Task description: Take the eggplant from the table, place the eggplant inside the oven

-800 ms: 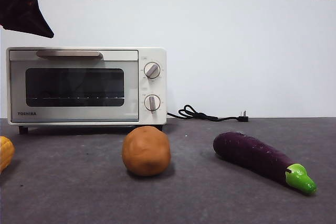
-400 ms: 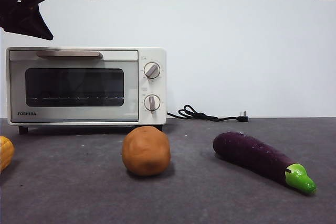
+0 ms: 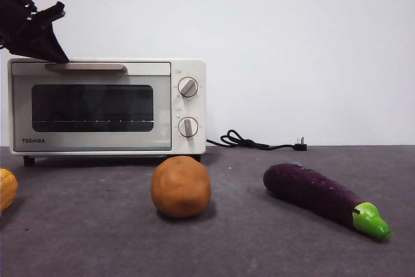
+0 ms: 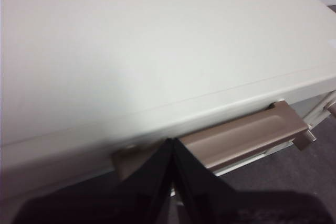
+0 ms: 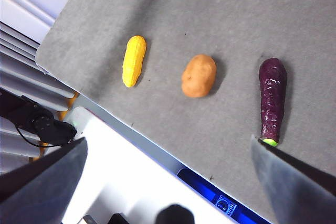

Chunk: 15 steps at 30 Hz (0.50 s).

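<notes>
The dark purple eggplant [image 3: 318,192] with its green stem cap lies on the grey table [image 3: 259,244] at the right, apart from both grippers. At the back left stands the cream oven [image 3: 104,105] with its door closed. My left gripper [image 3: 58,53] is shut and empty, its tip just above the left end of the beige handle [image 3: 84,67]. The left wrist view shows the jaws meeting [image 4: 172,142] at the handle [image 4: 247,135], below the oven's top [image 4: 157,51]. My right gripper [image 5: 168,140] hangs open high over the table, with the eggplant [image 5: 273,98] far below.
An orange-brown ball-like item [image 3: 181,186] sits in front of the oven's knobs. A yellow-orange ridged item [image 3: 6,188] lies at the left edge. The oven's black cable [image 3: 253,142] trails along the back. The right wrist view shows the table's near edge [image 5: 105,109].
The left gripper has come down and a little to the right, from above the oven's top left corner to the handle's left end. Nothing else moved.
</notes>
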Each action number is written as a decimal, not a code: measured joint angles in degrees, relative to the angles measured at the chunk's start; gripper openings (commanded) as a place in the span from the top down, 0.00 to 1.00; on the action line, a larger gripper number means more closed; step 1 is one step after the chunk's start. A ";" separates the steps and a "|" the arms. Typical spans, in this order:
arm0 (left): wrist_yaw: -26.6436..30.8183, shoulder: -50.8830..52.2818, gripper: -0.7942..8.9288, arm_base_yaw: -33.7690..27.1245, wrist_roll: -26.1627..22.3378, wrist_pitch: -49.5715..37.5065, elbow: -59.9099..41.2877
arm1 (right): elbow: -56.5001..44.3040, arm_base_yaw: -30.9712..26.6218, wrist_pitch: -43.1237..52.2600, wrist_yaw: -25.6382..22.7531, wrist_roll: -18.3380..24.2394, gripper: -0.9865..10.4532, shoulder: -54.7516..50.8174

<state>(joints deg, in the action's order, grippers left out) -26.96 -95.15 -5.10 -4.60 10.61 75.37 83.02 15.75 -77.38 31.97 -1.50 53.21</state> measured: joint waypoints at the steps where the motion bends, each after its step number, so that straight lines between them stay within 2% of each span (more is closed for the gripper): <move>1: 0.28 -0.07 0.92 0.11 -0.24 0.00 0.02 | 0.00 0.00 0.00 0.00 0.00 0.39 -0.02; 15: 0.66 -1.03 0.92 1.44 -3.96 2.93 1.55 | 0.00 0.00 0.00 -0.02 0.00 0.39 -0.02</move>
<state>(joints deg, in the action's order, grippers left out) -26.30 -96.18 -3.66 -8.56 13.54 76.93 83.02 15.75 -77.38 31.94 -1.50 53.19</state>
